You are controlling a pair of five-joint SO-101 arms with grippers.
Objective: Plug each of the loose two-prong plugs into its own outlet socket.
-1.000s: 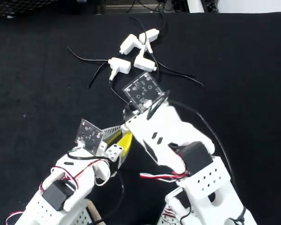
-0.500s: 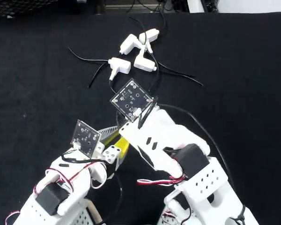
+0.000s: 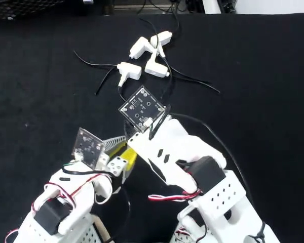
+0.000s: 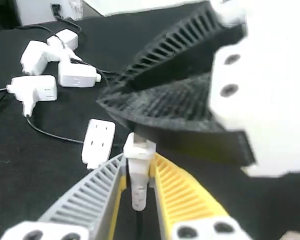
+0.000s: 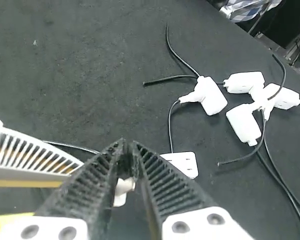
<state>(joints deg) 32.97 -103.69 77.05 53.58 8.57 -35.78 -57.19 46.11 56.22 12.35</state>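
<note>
A small white two-prong plug (image 4: 137,172) stands upright between the grey and yellow fingers of my left gripper (image 4: 138,155), which is shut on it. The black fingers of my right gripper (image 5: 124,147) are shut on each other just by the same plug's head. A white outlet socket (image 4: 99,142) lies flat on the black mat just beyond both grippers, also seen as the socket (image 5: 182,164) in the right wrist view. In the high view the left gripper (image 3: 122,149) sits under the front of the right arm (image 3: 177,147).
Several white plugs and adapters with thin black cords (image 3: 144,53) lie in a cluster at the far middle of the mat (image 3: 253,76). The same cluster (image 5: 240,100) lies past the socket. Both arm bases crowd the near edge.
The right arm has pulled back toward the left arm and the near edge. The left arm has drawn slightly back and to the left.
</note>
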